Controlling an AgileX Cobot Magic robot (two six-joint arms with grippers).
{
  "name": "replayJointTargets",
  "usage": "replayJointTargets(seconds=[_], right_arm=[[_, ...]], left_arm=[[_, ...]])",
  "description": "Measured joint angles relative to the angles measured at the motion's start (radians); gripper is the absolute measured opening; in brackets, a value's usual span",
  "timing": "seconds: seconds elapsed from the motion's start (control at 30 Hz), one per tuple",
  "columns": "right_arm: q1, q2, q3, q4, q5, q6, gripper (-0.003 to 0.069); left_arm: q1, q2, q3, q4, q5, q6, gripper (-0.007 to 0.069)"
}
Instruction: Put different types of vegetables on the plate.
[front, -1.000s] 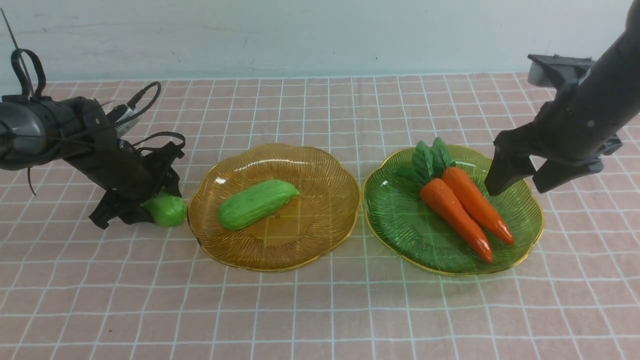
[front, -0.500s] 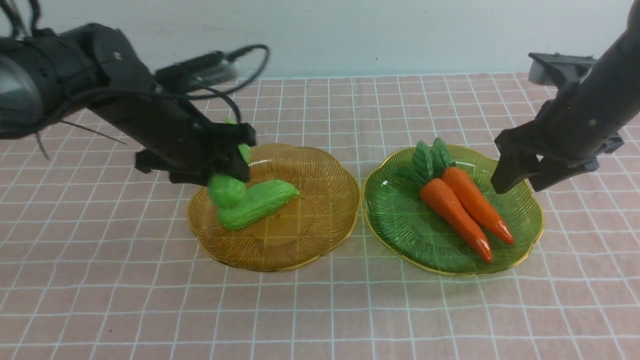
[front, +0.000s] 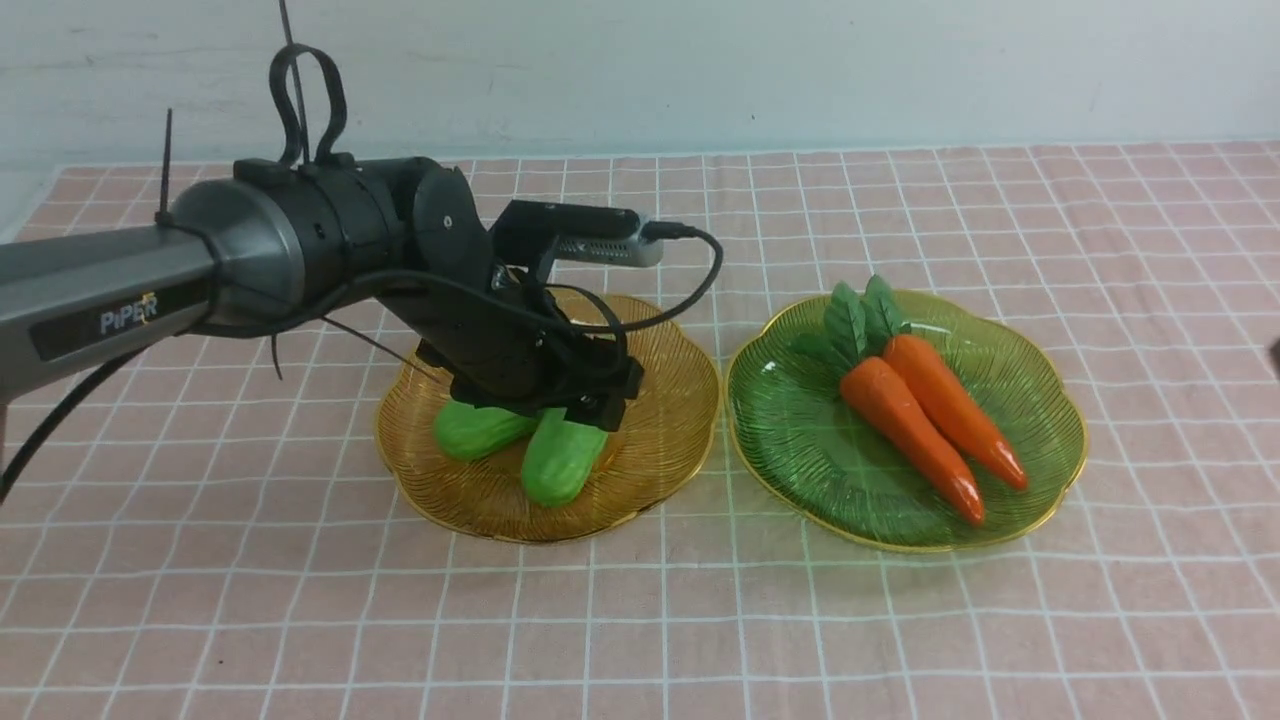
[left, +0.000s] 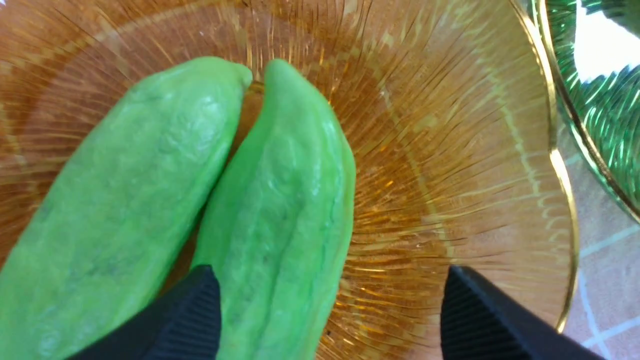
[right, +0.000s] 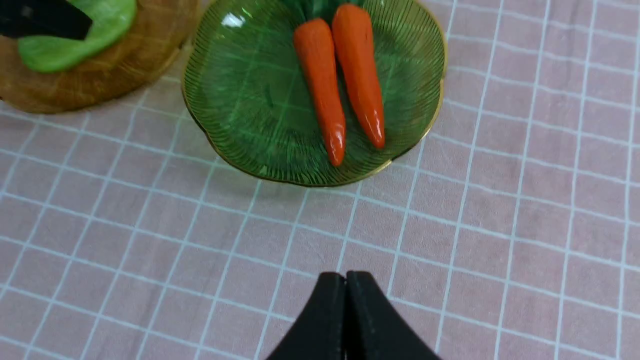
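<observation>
The left hand (left: 328, 280) hangs open over the amber plate (front: 690, 400), its fingers (left: 192, 315) astride the right gourd (front: 560, 465), which lies loose there, touching the left gourd (front: 470, 430). Both carrots (front: 950, 405) lie on the green plate (front: 800, 440). The right hand (right: 345, 300) is closed and empty above the surface (right: 550, 250). One finger sits against the right gourd, so a skewed lift could drag it toward the near rim and off.
</observation>
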Motion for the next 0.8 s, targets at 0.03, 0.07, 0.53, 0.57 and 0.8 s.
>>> replayJointTargets(seconds=[0.03,0.07,0.53,0.57,0.8], right_arm=[[0.000,-0.080,0.047,0.002,-0.022,0.002,-0.0016],[0.000,-0.198,0.100,0.007,-0.069,0.002,-0.0017],[0.000,-0.738,0.750,0.130,-0.891,-0.076,-0.0017],[0.000,-0.738,0.751,0.133,-0.899,-0.076,-0.0017],[0.000,-0.739,0.753,0.134,-0.903,-0.076,-0.0017]], left_arm=[[0.000,0.000,0.000,0.005,-0.001,0.011,0.0535],[0.000,0.000,0.000,0.008,-0.002,0.018,0.0535],[0.001,-0.112,0.000,0.017,-0.007,0.033,0.0025],[0.001,-0.117,0.000,0.017,-0.007,0.033,0.0008],[0.001,-0.133,0.000,0.017,-0.007,0.034,-0.0003]])
